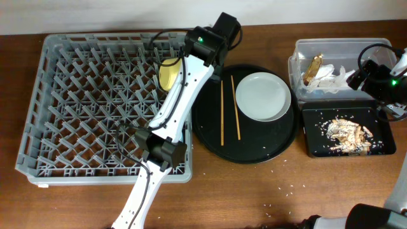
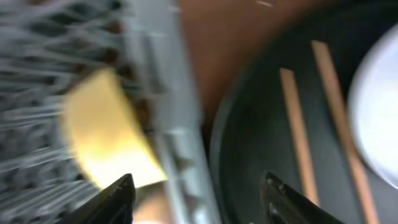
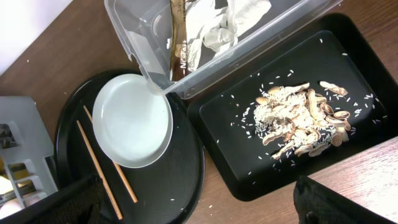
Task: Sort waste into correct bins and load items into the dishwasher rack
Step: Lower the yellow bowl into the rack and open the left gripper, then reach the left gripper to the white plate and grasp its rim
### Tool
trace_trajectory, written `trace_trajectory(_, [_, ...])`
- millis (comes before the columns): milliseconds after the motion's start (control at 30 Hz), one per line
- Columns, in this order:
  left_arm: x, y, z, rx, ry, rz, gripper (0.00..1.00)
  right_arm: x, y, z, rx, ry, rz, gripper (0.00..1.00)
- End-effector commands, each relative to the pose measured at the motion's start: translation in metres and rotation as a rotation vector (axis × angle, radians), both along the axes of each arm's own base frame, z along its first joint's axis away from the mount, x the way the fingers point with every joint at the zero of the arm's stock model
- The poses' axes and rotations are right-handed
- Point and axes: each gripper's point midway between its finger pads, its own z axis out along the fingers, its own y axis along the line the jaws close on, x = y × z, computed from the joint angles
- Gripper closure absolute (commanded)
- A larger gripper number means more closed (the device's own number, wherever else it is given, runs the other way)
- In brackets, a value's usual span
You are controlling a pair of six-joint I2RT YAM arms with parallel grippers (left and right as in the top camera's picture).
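The yellow bowl point(image 1: 166, 74) sits among the pegs of the rack point(image 1: 76, 95), upper centre, probably propped there for washing; both arms' jaws gape wide, empty.

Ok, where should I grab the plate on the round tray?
Pinch the plate by its rim at the near edge, from above, one finger inside. It lies flat; the chopsticks lie to its left and the clear tub crowds its right, so the near side looks freest.
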Motion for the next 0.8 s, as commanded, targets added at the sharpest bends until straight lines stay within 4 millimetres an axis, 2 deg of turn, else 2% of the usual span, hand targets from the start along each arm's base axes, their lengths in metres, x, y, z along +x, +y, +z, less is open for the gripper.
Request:
trace_trajectory(0, [-0.01, -0.04, 0.007, -0.209, 0.061, -0.123, 0.32, -0.001, -0.002, -0.003, -0.003, 0.012, -0.01, 0.02])
trace_trajectory(67, [-0.01, -0.064, 0.012, -0.319, 0.066, -0.193, 0.29, -0.001, -0.002, -0.003, -0.003, 0.012, -0.01, 0.02])
trace_trajectory(200, [-0.017, -0.098, 0.022, -0.489, 0.093, -0.277, 0.3, -0.001, -0.002, -0.003, -0.003, 0.012, -0.01, 0.01])
trace_trajectory(333, [-0.022, -0.111, 0.018, -0.495, 0.098, -0.27, 0.3, -0.001, -0.002, -0.003, -0.003, 0.012, -0.01, 0.01])
trace_trajectory(433, [-0.025, -0.12, 0.002, -0.456, 0.106, -0.227, 0.3, -0.001, -0.002, -0.003, -0.003, 0.012, -0.01, 0.01])
trace_trajectory(600, [-0.017, -0.13, -0.024, -0.397, 0.079, -0.224, 0.3, -0.001, -0.002, -0.003, -0.003, 0.012, -0.01, 0.01])
trace_trajectory(767, [0.004, -0.144, -0.05, -0.369, 0.017, -0.358, 0.3, -0.001, -0.002, -0.003, -0.003, 0.012, -0.01, 0.01])
